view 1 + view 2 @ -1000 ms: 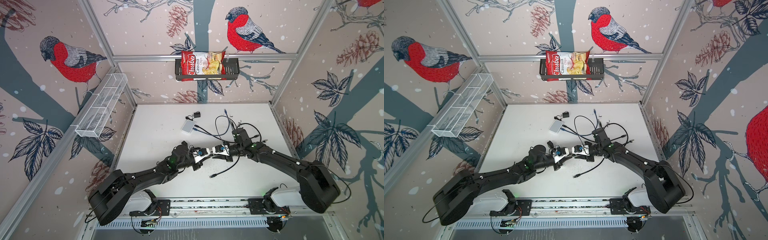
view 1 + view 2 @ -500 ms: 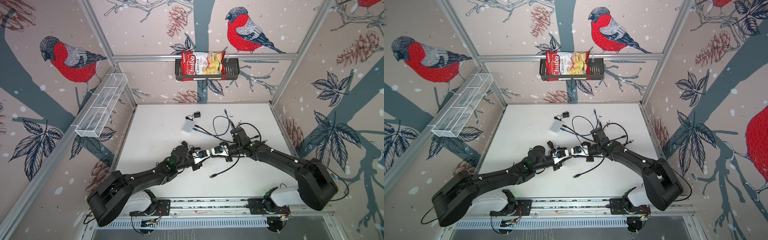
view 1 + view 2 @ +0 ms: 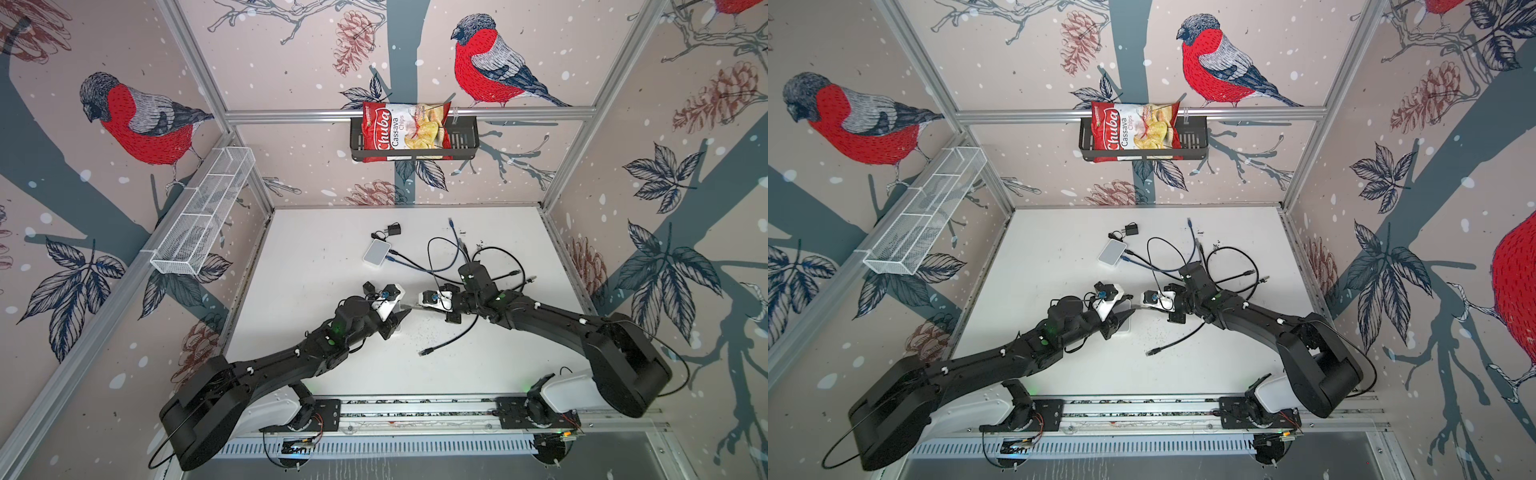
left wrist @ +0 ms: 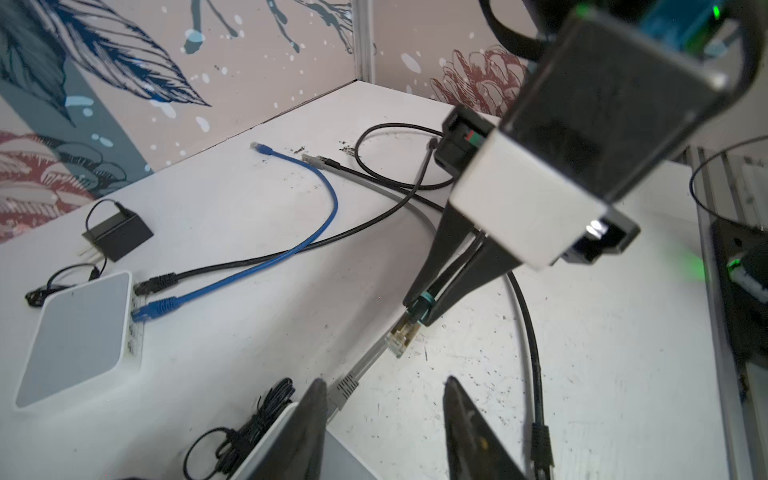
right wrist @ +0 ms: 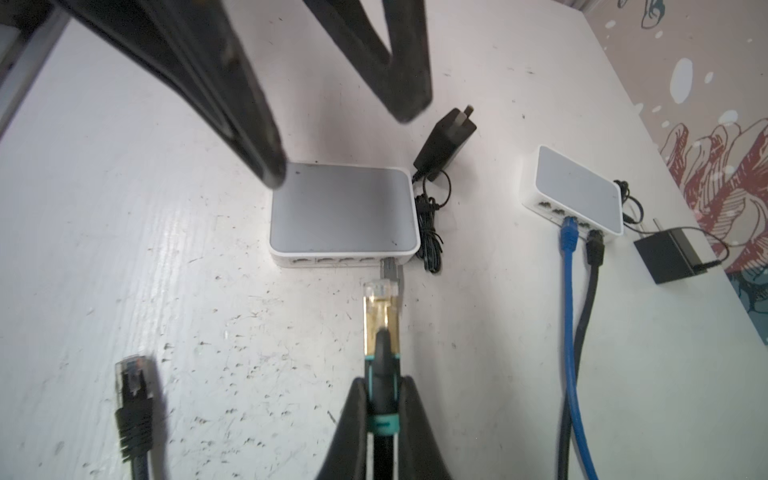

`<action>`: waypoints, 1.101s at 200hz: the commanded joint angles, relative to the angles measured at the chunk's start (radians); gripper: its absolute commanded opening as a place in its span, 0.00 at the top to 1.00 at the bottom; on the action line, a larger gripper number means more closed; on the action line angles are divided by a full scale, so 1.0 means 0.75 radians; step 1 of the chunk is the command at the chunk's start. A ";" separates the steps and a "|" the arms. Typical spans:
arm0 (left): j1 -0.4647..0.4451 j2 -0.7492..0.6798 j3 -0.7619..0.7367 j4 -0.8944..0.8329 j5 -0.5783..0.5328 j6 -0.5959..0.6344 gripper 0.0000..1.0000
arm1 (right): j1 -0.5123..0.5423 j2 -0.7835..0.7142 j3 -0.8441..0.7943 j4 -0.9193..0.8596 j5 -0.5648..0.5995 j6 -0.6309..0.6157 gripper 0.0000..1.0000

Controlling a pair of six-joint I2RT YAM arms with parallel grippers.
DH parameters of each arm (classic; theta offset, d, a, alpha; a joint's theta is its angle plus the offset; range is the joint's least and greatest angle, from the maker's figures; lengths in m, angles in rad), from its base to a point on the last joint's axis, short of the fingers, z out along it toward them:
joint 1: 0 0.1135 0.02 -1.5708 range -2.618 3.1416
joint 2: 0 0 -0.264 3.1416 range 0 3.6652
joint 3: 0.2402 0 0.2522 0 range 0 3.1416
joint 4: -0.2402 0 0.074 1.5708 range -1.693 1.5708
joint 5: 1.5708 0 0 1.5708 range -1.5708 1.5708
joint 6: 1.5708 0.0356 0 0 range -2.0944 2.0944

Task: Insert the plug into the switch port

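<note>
Plug (image 5: pixel 380 309): gold-shelled, clear-tipped, on a black cable with a teal collar; held off the counter (image 5: pixel 145 216), tip towards the near switch (image 5: pixel 343 214) but still well above its port row. A grey plug (image 5: pixel 390 270) already sits in the end port; the free ports lie beside it. Right gripper (image 5: pixel 382 399): jaws closed tight on the plug's boot behind the shell. Left gripper (image 4: pixel 382 419): jaws parted partway, holding nothing, poised over the near switch's far edge; one finger (image 5: pixel 249 104) hangs high above the switch lid. Step in hand, as judged: regrip by the right gripper just done, approach to the port still to come, plug not yet seated. Next move calls for lowering the tip to a free port, squaring it to the port face, latch side correct, then a straight push while the switch is braced against sliding. Also on the counter: a second switch (image 5: pixel 575 189) with a blue cable (image 5: pixel 569 299) and a black one plugged in, two black adapters, a loose black plug (image 5: pixel 133 386).
</note>
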 commanded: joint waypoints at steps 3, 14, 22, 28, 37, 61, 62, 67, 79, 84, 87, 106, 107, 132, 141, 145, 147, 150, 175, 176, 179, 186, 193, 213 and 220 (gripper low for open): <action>0.005 -0.042 -0.016 -0.155 -0.148 -0.315 0.55 | 0.048 0.023 -0.022 0.094 0.164 0.085 0.98; 0.006 -0.064 -0.036 -0.204 -0.176 -0.389 0.54 | 0.074 0.037 -0.035 0.115 0.210 0.109 0.98; 0.005 -0.077 -0.051 -0.235 -0.181 -0.426 0.51 | 0.090 0.049 -0.042 0.130 0.241 0.130 0.98; 0.005 -0.090 -0.058 -0.257 -0.178 -0.454 0.48 | 0.094 0.059 -0.046 0.140 0.258 0.146 0.98; 0.003 -0.107 -0.068 -0.304 -0.207 -0.534 0.44 | 0.103 0.072 -0.049 0.164 0.288 0.172 0.98; -0.007 -0.165 -0.079 -0.415 -0.279 -0.712 0.05 | 0.118 0.091 -0.043 0.165 0.311 0.193 0.98; -0.008 -0.167 -0.078 -0.419 -0.283 -0.719 0.04 | 0.119 0.093 -0.042 0.164 0.310 0.193 0.98; -0.008 -0.177 -0.074 -0.446 -0.299 -0.743 0.02 | 0.122 0.092 -0.040 0.161 0.304 0.191 0.98; -0.008 -0.187 -0.060 -0.513 -0.337 -0.786 0.02 | 0.132 0.099 -0.037 0.158 0.303 0.188 0.98; -0.009 -0.185 -0.055 -0.537 -0.352 -0.795 0.02 | 0.138 0.106 -0.035 0.154 0.303 0.186 0.98; -0.009 -0.181 -0.051 -0.547 -0.355 -0.801 0.02 | 0.141 0.110 -0.035 0.150 0.303 0.185 0.98; -0.009 -0.128 -0.048 -0.550 -0.338 -0.827 0.02 | 0.158 0.147 -0.033 0.146 0.311 0.175 0.98; -0.009 -0.124 -0.048 -0.549 -0.336 -0.829 0.02 | 0.160 0.148 -0.033 0.147 0.312 0.175 0.98; -0.008 -0.017 -0.048 -0.478 -0.298 -0.856 0.02 | 0.186 0.198 -0.019 0.145 0.342 0.165 0.98; -0.009 0.018 -0.042 -0.460 -0.309 -0.866 0.03 | 0.195 0.218 -0.007 0.141 0.354 0.160 0.98; -0.009 0.032 -0.041 -0.452 -0.311 -0.868 0.04 | 0.198 0.227 0.000 0.139 0.358 0.160 0.98; -0.009 0.038 -0.041 -0.449 -0.314 -0.869 0.04 | 0.199 0.233 0.003 0.137 0.359 0.159 0.98; -0.009 0.048 -0.038 -0.445 -0.320 -0.871 0.04 | 0.201 0.238 0.007 0.134 0.360 0.155 0.98; -0.009 0.102 -0.019 -0.448 -0.406 -0.927 0.07 | 0.223 0.281 0.032 0.130 0.376 0.144 0.98; -0.009 0.103 -0.020 -0.447 -0.410 -0.929 0.07 | 0.224 0.283 0.032 0.131 0.377 0.144 0.98; -0.009 0.105 -0.021 -0.439 -0.417 -0.934 0.07 | 0.224 0.287 0.036 0.131 0.379 0.144 0.98; -0.009 0.106 -0.025 -0.416 -0.437 -0.940 0.07 | 0.228 0.296 0.040 0.131 0.385 0.143 0.99; -0.006 0.107 -0.031 -0.394 -0.457 -0.951 0.08 | 0.230 0.302 0.046 0.129 0.385 0.141 0.98; 0.013 0.105 -0.051 -0.292 -0.447 -0.938 0.10 | 0.236 0.322 0.062 0.115 0.393 0.123 0.99; 0.021 0.106 -0.056 -0.263 -0.438 -0.937 0.10 | 0.240 0.330 0.069 0.111 0.393 0.115 0.99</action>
